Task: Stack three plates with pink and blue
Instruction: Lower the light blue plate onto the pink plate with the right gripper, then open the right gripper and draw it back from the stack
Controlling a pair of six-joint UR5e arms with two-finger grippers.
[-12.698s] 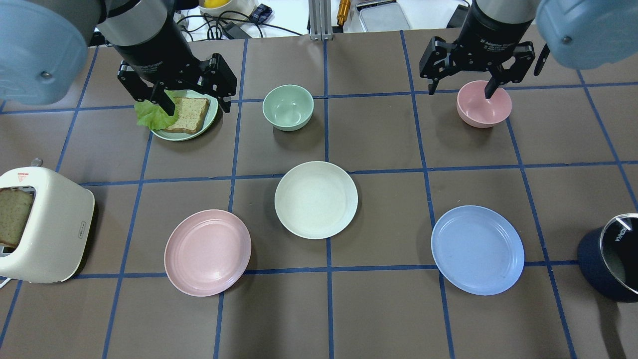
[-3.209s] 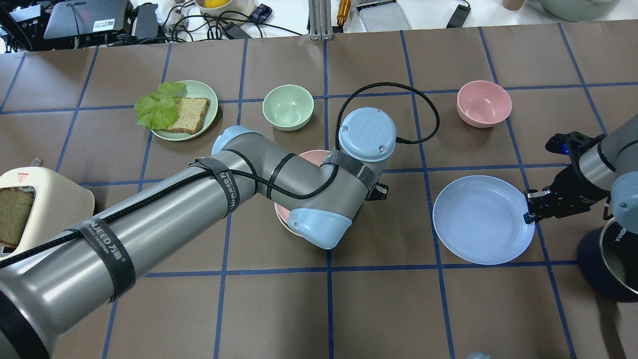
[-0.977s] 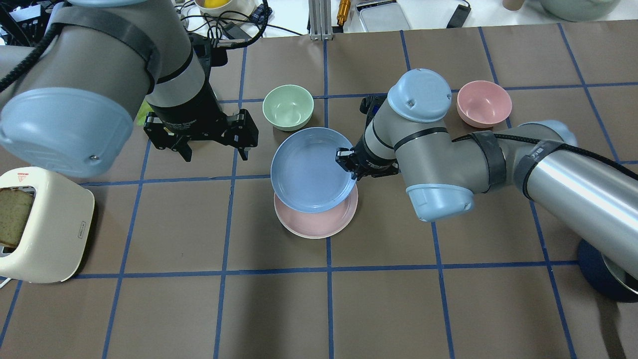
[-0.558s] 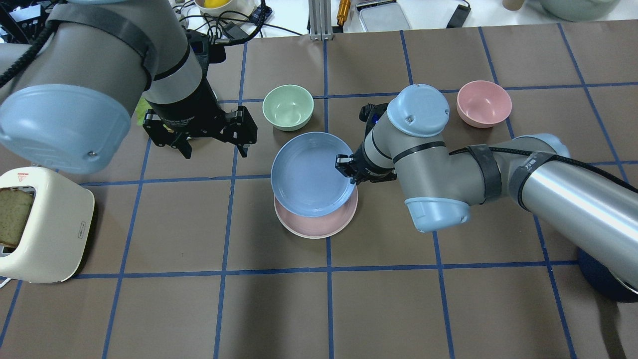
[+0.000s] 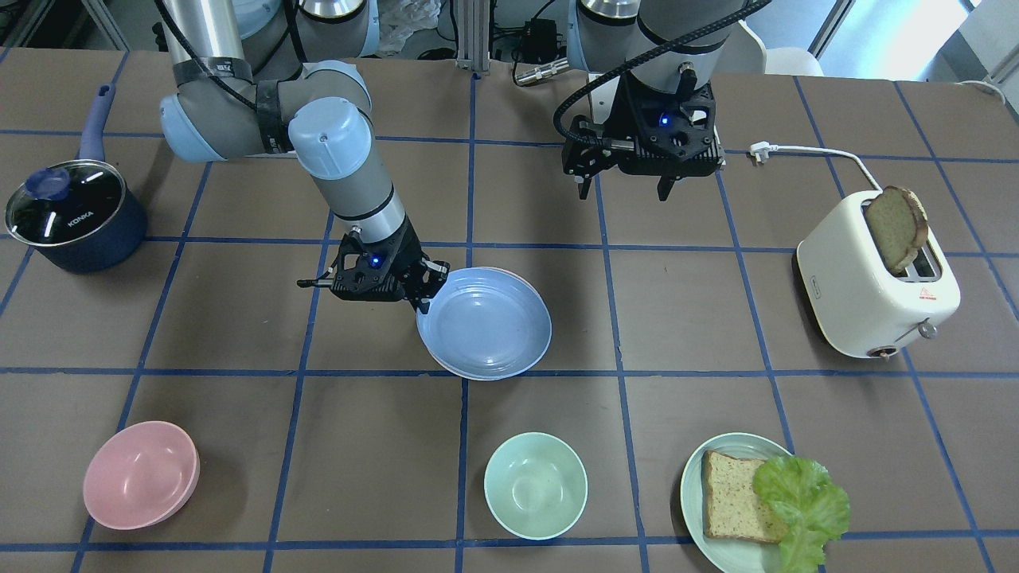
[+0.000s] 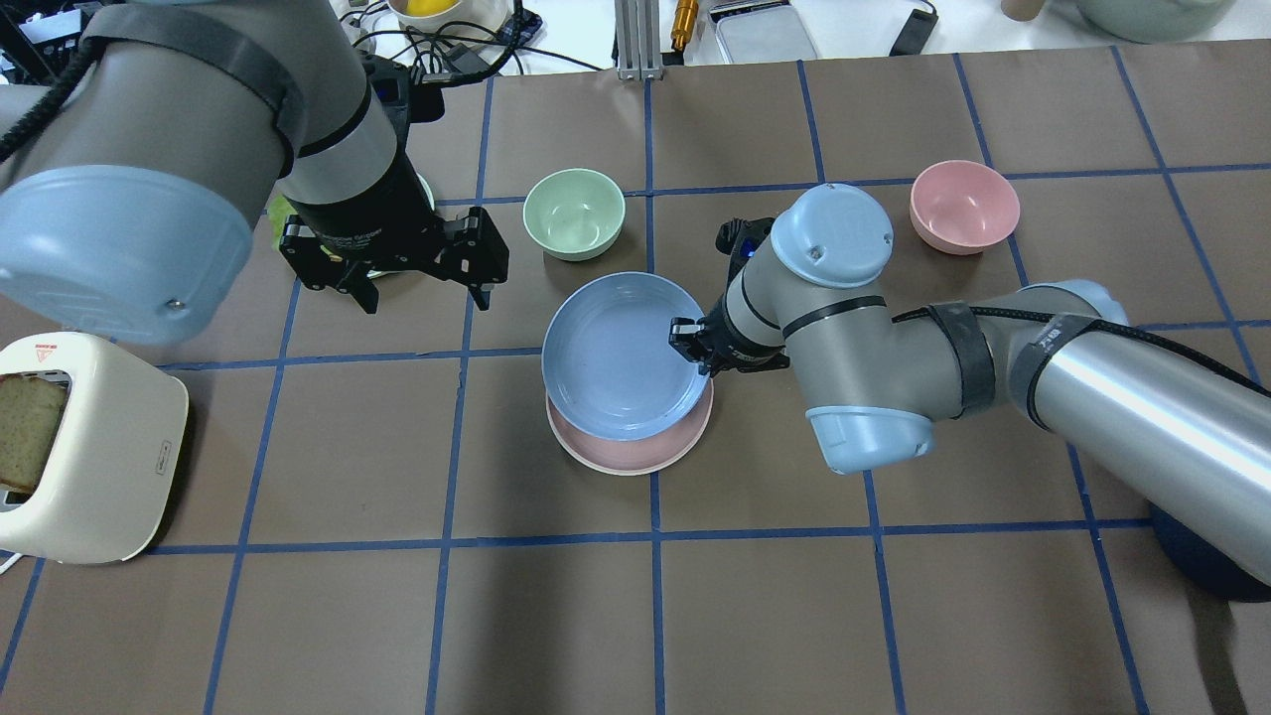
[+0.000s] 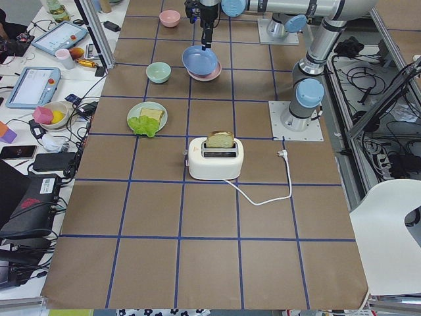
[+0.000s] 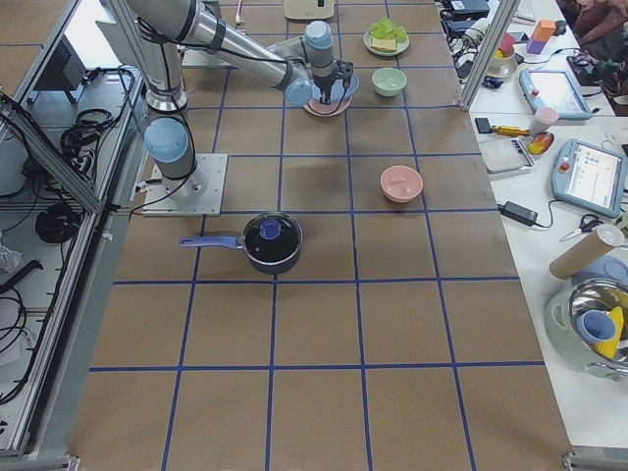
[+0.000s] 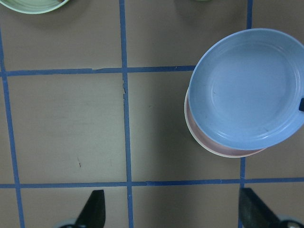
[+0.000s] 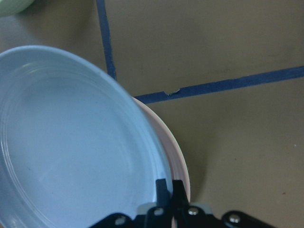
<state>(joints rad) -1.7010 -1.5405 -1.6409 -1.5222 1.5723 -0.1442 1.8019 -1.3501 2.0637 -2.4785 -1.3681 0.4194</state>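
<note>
The right pincer (image 6: 692, 344) is clamped on the rim of the one blue plate (image 6: 616, 357). The plate lies face up, round with no long axis, over the one pink plate (image 6: 635, 460) mid-worktop (image 6: 794, 596), offset toward the green bowl (image 6: 574, 214). Whether the two plates touch is hard to tell. The left pincer (image 6: 425, 298) hangs with its fingers apart, off to the side. One pink bowl (image 6: 964, 206), a toaster (image 6: 89, 447), a pot (image 5: 72, 215) and a green plate (image 5: 691, 477) holding bread stand well apart.
</note>
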